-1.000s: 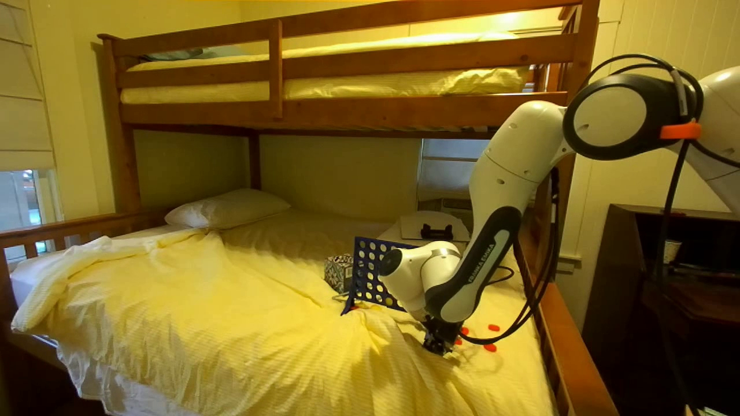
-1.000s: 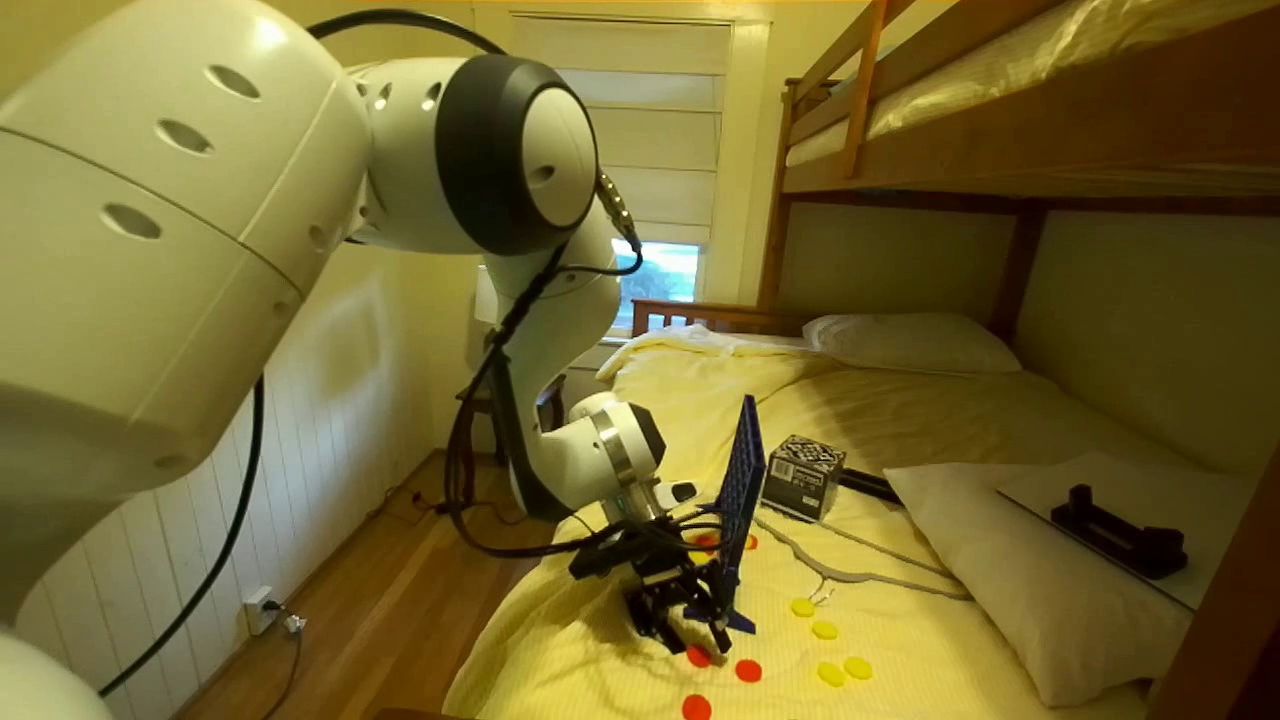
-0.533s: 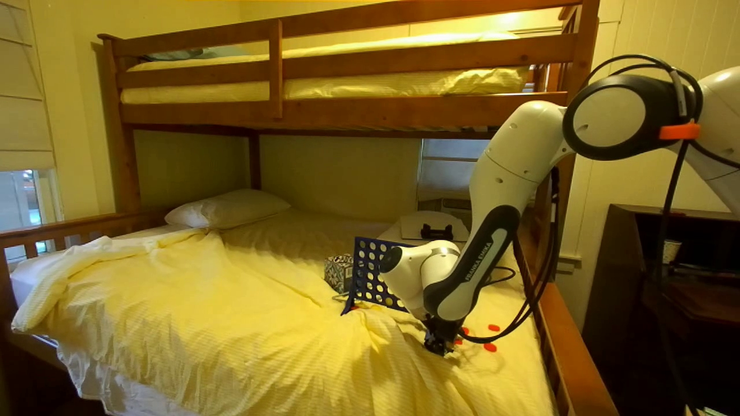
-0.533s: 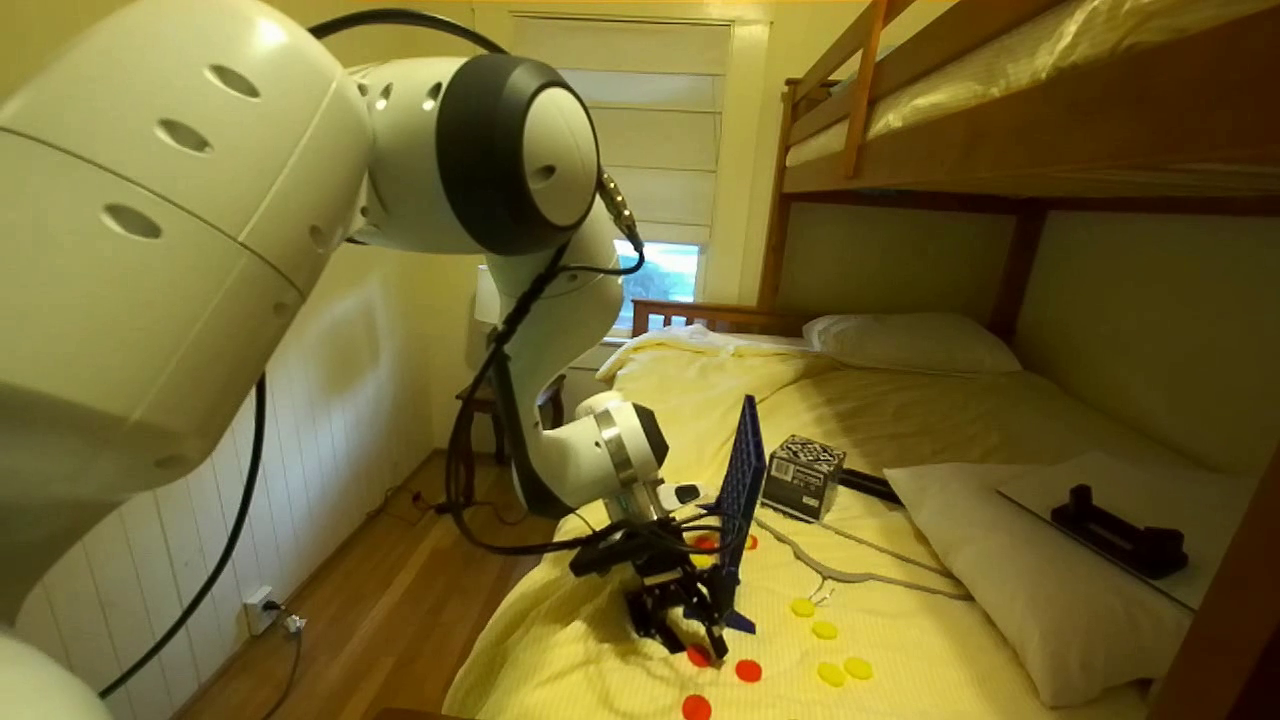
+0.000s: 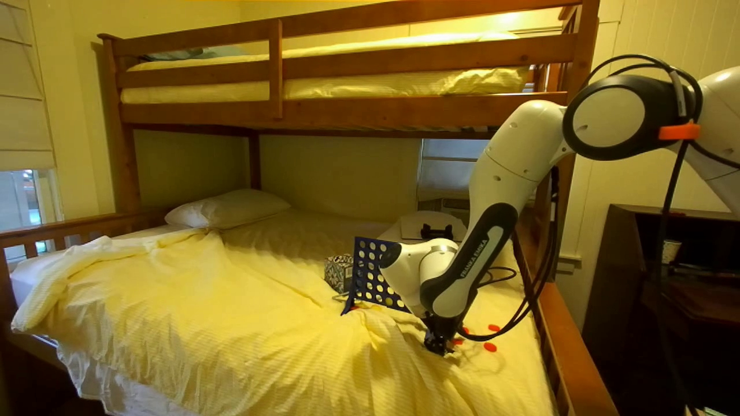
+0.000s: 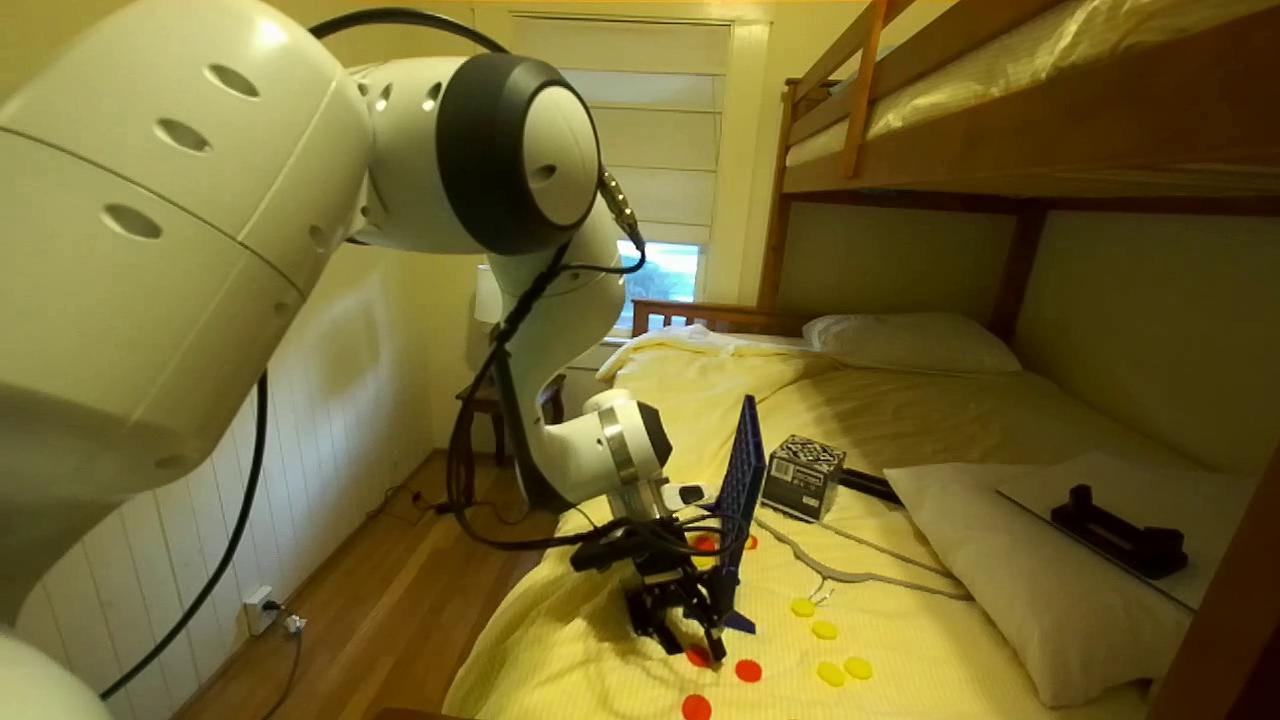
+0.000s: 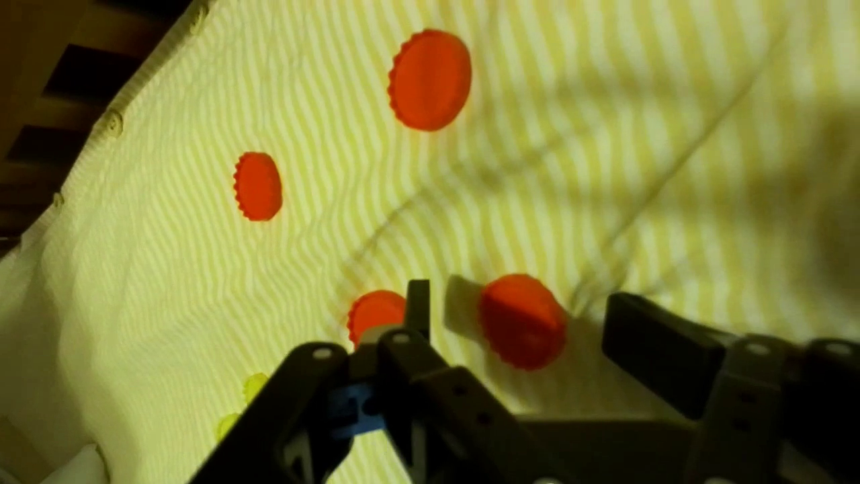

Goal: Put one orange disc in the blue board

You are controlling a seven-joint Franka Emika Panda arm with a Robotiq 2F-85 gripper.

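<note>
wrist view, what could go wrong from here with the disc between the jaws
Closing the jaws might pinch the creased yellow cover along with the orange disc lying on it between them. A second disc, partly hidden behind a jaw, could get nudged aside. The upright blue board looks close to the jaws in an exterior view, so a careless lift might bump it.

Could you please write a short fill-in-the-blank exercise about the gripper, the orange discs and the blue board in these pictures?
1. The gripper is ____, not shut, and in the wrist view an orange disc shows between its fingers.
2. The blue board stands ____ on the bedding rather than lying flat.
3. The wrist view shows ____ orange discs, one partly hidden behind the gripper.

Missing words: open; upright; four.
</note>
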